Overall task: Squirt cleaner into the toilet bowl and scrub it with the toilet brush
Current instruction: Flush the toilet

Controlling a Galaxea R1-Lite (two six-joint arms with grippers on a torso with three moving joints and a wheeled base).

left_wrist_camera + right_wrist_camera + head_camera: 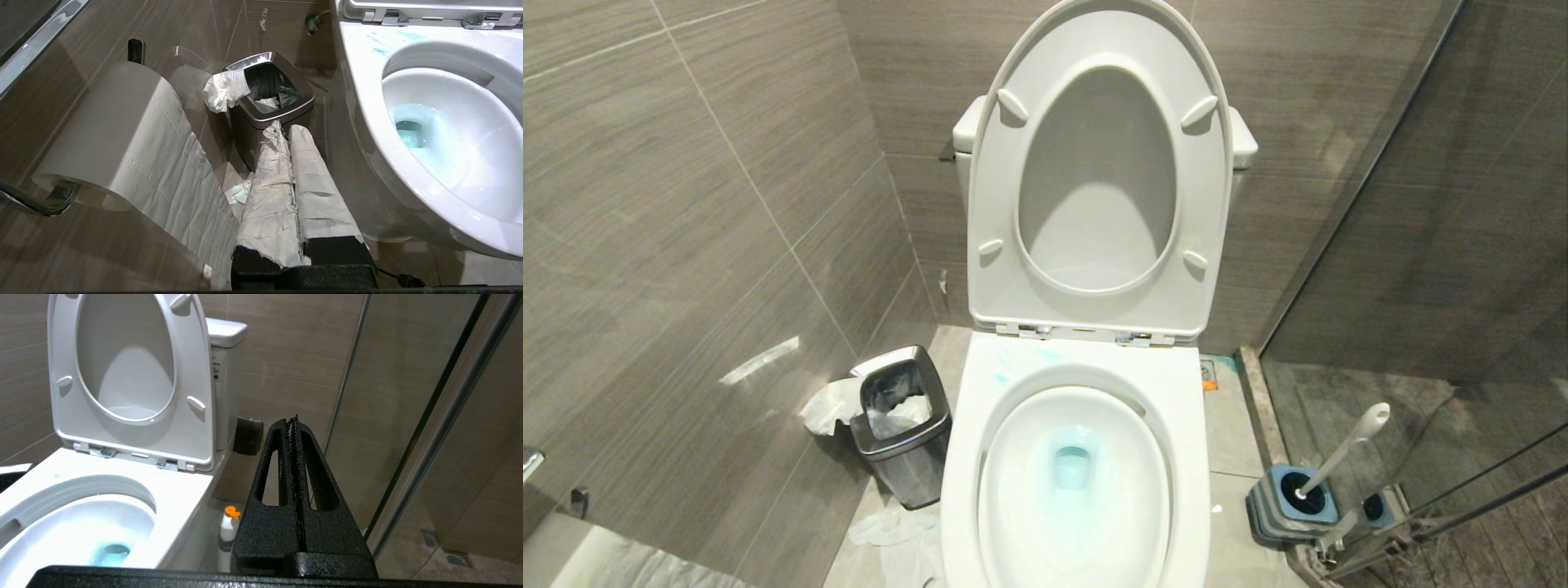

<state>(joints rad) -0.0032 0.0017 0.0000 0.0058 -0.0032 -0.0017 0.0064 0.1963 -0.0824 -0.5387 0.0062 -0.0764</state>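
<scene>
Toilet brush (1339,453), light, stiff and slim, stands in its holder (1290,506); grip the upper handle; both hands closed, empty.

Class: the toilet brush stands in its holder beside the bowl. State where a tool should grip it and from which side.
Grip the toilet brush on its bare upper handle, from above: it leans clear of the holder, with the head sunk inside.

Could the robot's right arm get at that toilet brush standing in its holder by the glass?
Probably yes. The toilet brush stands in its holder on the robot's right, handle leaning free with nothing around it. The right gripper is shut and empty, so the jaws must open first.
</scene>
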